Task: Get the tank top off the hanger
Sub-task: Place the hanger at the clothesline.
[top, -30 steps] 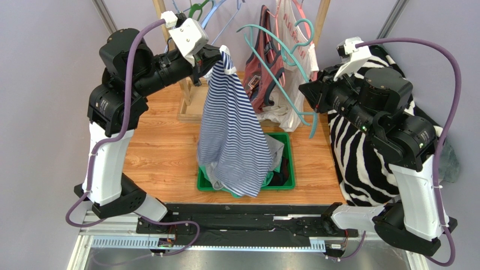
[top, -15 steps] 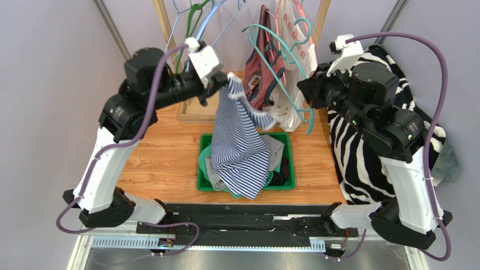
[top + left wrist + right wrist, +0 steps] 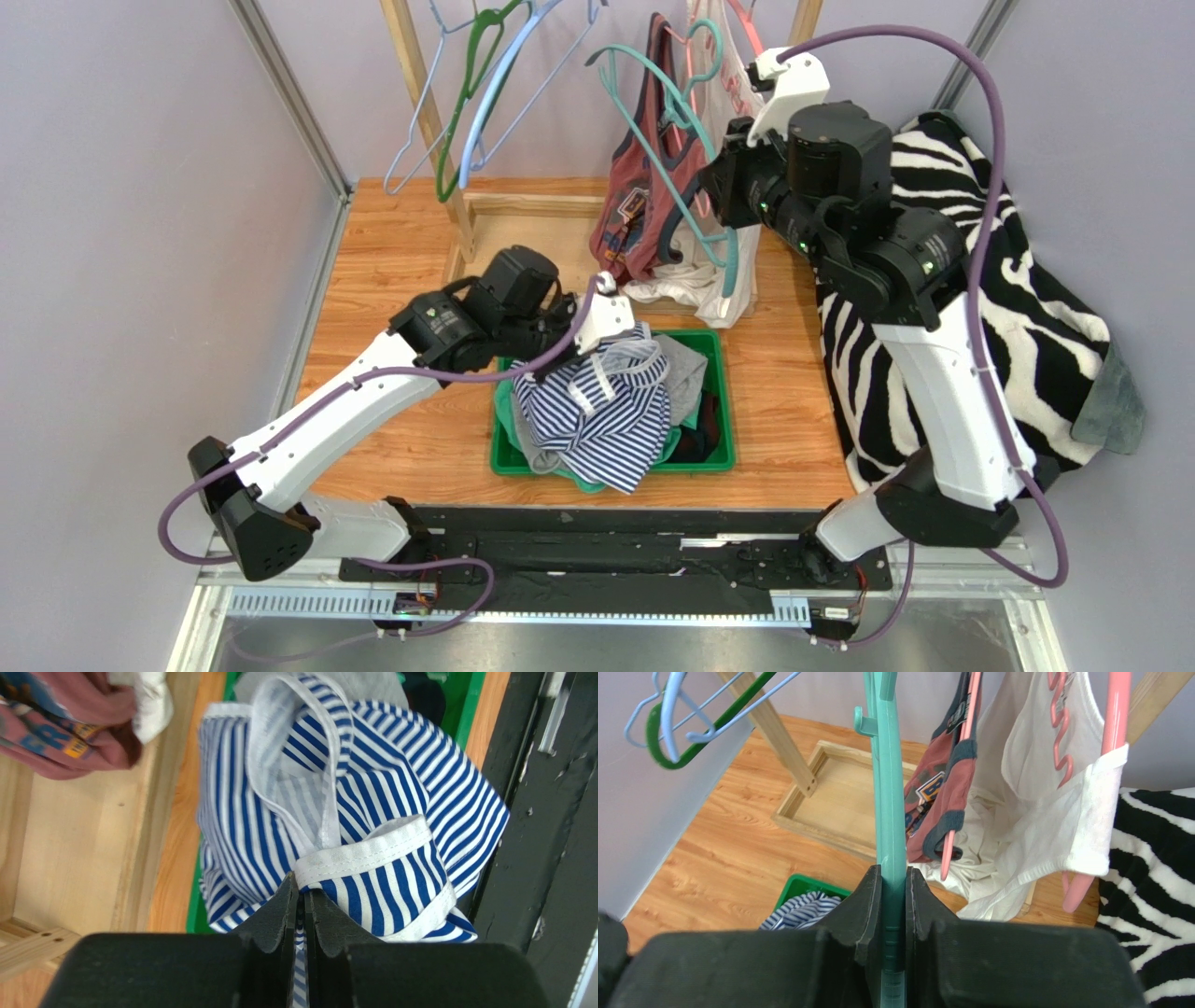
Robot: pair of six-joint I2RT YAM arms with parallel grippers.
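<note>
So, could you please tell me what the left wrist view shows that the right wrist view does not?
Only the left wrist view shows the left fingers pinched on the white trim of the striped tank top, and the black rail. Only the right wrist view shows the right fingers clamped on the teal hanger, a pink hanger carrying a white top, and the zebra-print cloth. Both show the striped tank top bundled over the green bin, the maroon garment and the wooden base.

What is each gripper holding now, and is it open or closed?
Left gripper: closed on the striped tank top.
Right gripper: closed on the teal hanger.
</note>
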